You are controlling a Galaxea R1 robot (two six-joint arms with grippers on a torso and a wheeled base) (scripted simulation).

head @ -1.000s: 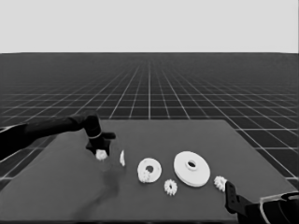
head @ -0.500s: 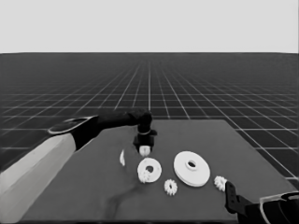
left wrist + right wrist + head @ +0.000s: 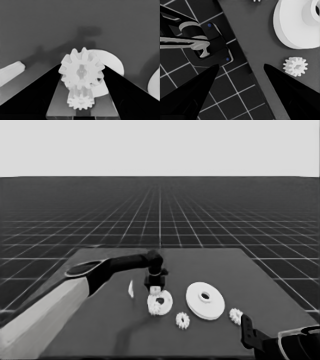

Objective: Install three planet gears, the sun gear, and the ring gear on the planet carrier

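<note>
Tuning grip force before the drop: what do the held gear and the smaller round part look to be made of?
The gear, held between the left gripper fingers, looks like matte white plastic: plain even surface, no metallic shine, crisp moulded-looking teeth. The smaller round part below it looks the same, flat white and dull. Being a simulator render, the true material stays open. The right gripper waits at the table's corner.

Off-task items on the table

A thin white piece [image 3: 131, 288] stands upright on the dark flat table [image 3: 210, 262], toward its left.
</note>
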